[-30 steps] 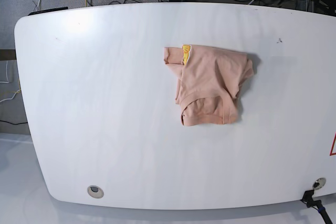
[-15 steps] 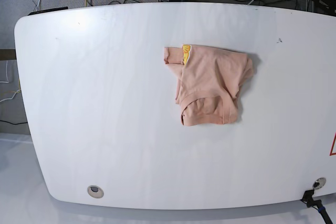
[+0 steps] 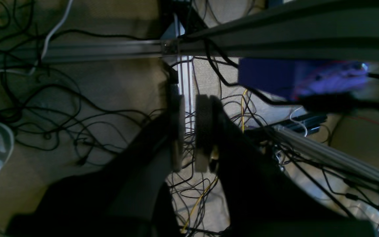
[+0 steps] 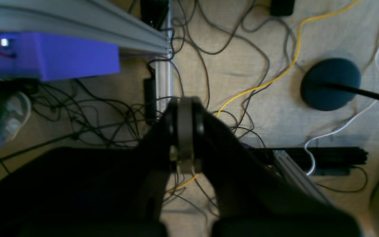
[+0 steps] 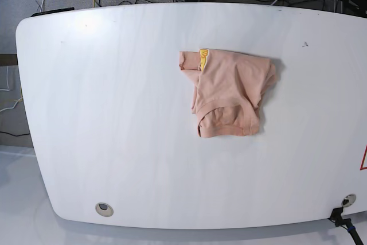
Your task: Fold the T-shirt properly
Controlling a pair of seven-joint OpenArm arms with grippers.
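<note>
The T-shirt (image 5: 229, 93) lies on the white table (image 5: 114, 113) as a compact peach bundle, right of centre, with a bit of yellow print (image 5: 203, 58) showing at its upper left corner. Neither gripper shows in the base view. My left gripper (image 3: 189, 131) hangs off the table over a floor full of cables, its pads nearly together with only a thin slit and nothing held. The right gripper (image 4: 186, 131) is over the floor too, pads pressed together and empty. The shirt does not appear in either wrist view.
Two round grommet holes sit near the table's front edge, one (image 5: 104, 209) at the left and one (image 5: 348, 200) at the right. Beyond the far edge are aluminium frame rails (image 3: 104, 52), a purple box (image 4: 61, 56), a dark round stand base (image 4: 331, 84) and tangled cables.
Arm parts seen at the base view's top corners a second ago have slipped out of frame. The T-shirt has not moved.
</note>
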